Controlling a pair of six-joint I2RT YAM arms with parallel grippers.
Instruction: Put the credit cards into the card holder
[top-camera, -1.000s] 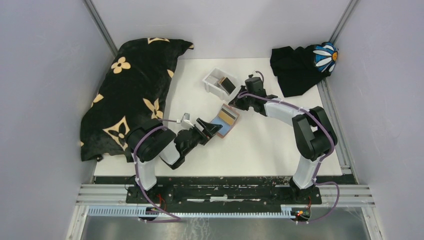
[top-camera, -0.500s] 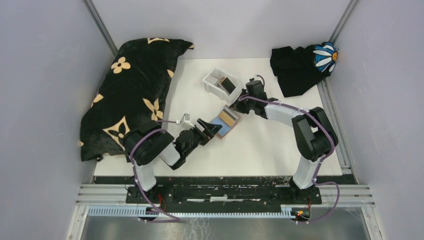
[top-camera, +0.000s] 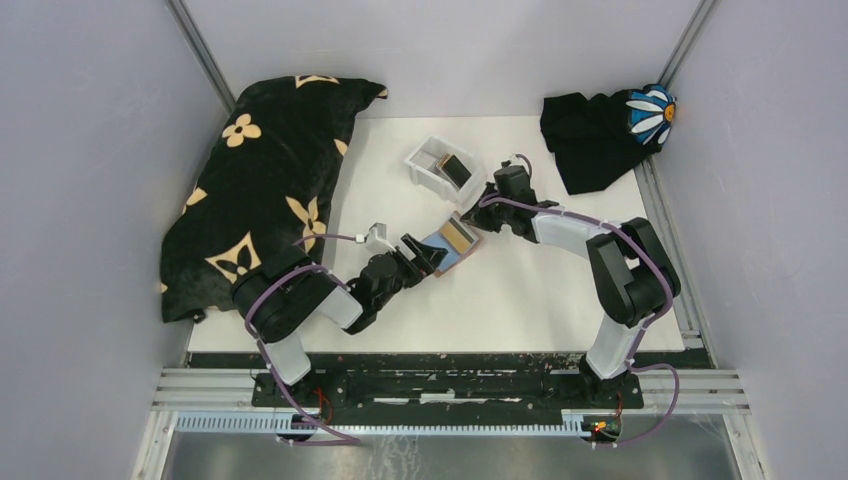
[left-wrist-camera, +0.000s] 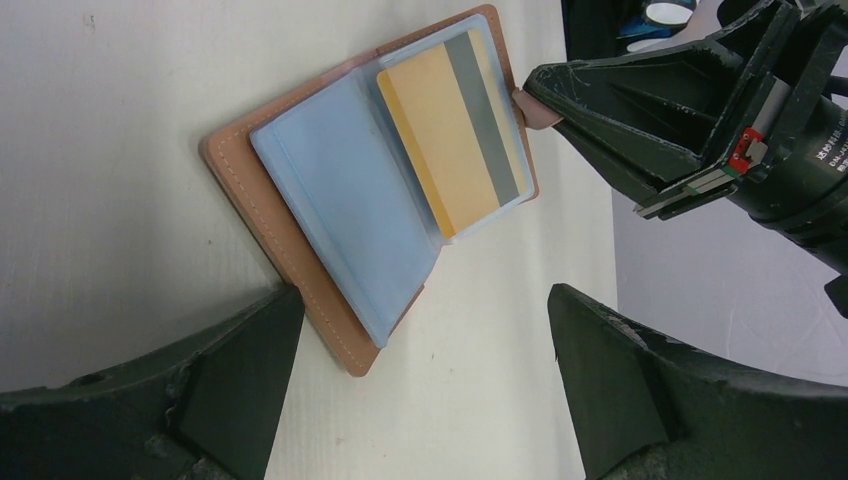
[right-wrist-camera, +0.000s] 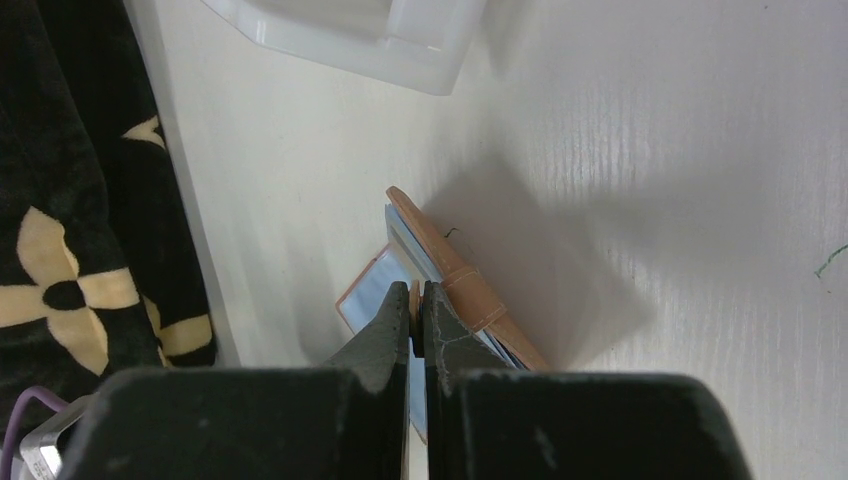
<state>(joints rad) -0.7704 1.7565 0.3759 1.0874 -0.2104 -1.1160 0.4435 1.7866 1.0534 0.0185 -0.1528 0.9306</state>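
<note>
The tan leather card holder lies open on the white table, its pale blue sleeves facing up. A gold-yellow card with a grey stripe sits in the far sleeve. My right gripper is shut on the holder's small snap tab at the far edge; the pinched tab also shows in the right wrist view. My left gripper is open and empty, straddling the holder's near corner, with one finger against the leather edge. A dark card lies in the white tray.
The white plastic tray stands just behind the holder and shows in the right wrist view. A black blanket with gold flowers covers the left side. A black cloth with a daisy lies at the back right.
My right gripper has come down and nearer onto the holder's far edge. My left gripper has stayed at the holder's near corner.
</note>
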